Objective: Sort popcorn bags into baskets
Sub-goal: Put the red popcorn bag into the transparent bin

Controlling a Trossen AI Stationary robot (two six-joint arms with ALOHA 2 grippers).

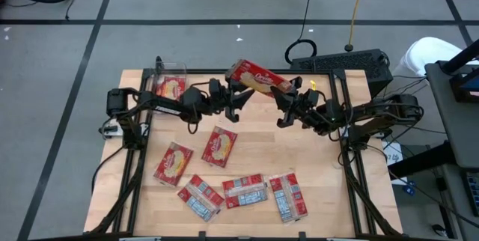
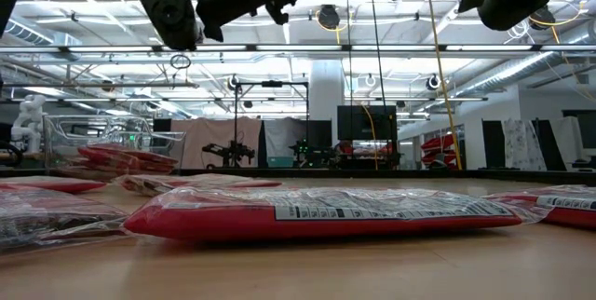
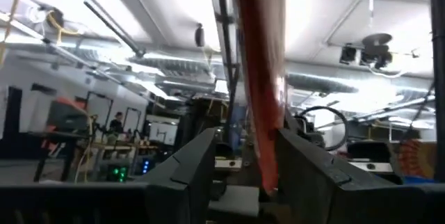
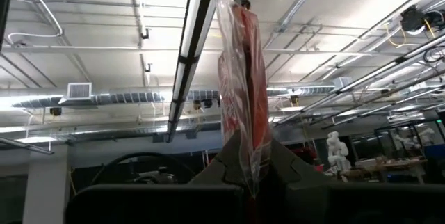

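Only the right tool [image 1: 282,100] grips one flat, glossy red popcorn bag [image 1: 257,78], raised above the table's [image 1: 329,196] far edge. A clear rectangular plastic basket [image 1: 169,84] at the far-left corner contains several bags. Five more bags lie flat on the wooden table.

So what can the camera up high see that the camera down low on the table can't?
Only the high view shows the raised popcorn bag pinched by the right pincer, plus the clear basket from above. Only the low view shows the room behind, with ceiling lights. Both show red popcorn bags lying on the wooden table.
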